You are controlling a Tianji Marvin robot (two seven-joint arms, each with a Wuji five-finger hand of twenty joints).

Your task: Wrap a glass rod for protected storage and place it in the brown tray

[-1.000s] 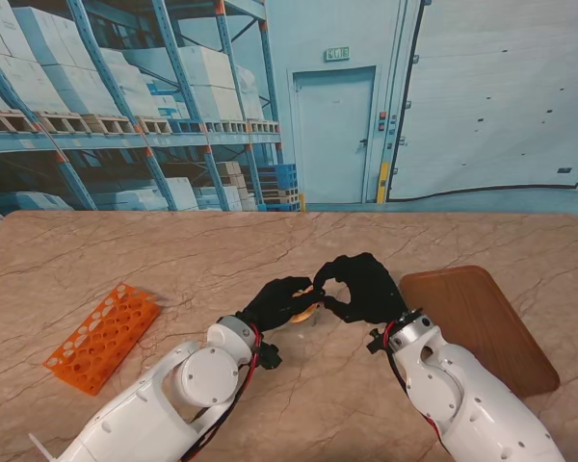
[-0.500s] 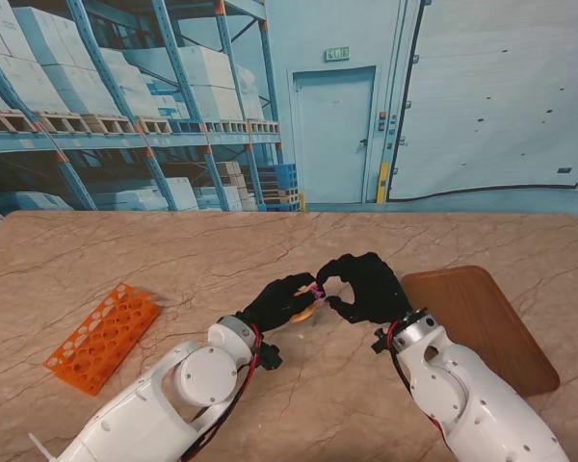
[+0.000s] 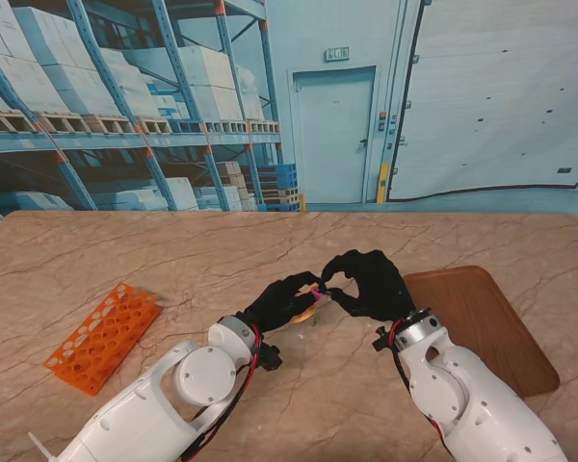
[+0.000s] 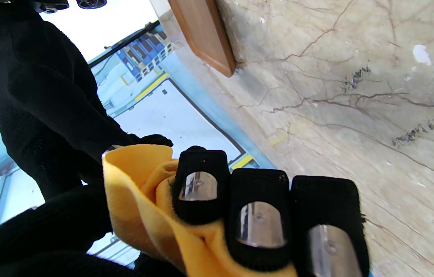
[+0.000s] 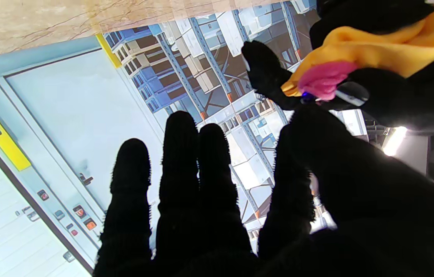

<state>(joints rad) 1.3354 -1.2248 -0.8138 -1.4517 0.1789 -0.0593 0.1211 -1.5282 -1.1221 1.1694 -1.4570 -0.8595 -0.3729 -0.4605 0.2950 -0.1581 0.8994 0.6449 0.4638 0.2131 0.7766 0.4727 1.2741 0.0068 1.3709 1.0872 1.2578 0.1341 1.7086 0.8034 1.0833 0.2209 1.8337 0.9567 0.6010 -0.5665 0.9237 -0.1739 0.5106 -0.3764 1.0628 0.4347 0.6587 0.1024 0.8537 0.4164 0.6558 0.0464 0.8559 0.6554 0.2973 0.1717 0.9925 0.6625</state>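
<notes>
Near the middle of the stand's view, the two black-gloved hands meet fingertip to fingertip above the table. The left hand (image 3: 281, 302) has its fingers curled shut around a soft, bunched yellow cloth (image 4: 144, 200); its wrist camera shows three fingertips (image 4: 260, 227) pressed into the folds, so the bundle is clamped, I judge, to keep the wrap from springing loose. The glass rod itself I cannot make out. It is presumably rolled inside the cloth, but nothing clear or glassy shows.

The right hand (image 3: 368, 285) reaches in from the other side. In its wrist view, thumb and forefinger pinch at a small bright pink piece (image 5: 322, 79) poking from the cloth's end, while its other fingers (image 5: 180, 184) stand straight and spread, holding nothing. That looks like fine work on the end of the wrap, tucking or securing it, while the left hand acts as the vice. What the pink piece is, I cannot tell.

The flat brown wooden tray (image 3: 482, 322) waits at the right of the stand's view, just beside the right forearm, and nothing lies in it yet. An orange plastic rack full of round holes (image 3: 103, 335) lies at lower left, well apart from the hands.

The table (image 3: 173, 250) is beige marble-patterned stone with dark veins. Behind it, filling the upper half, hangs a printed backdrop of warehouse shelving, a pale door and a large roller gate.
</notes>
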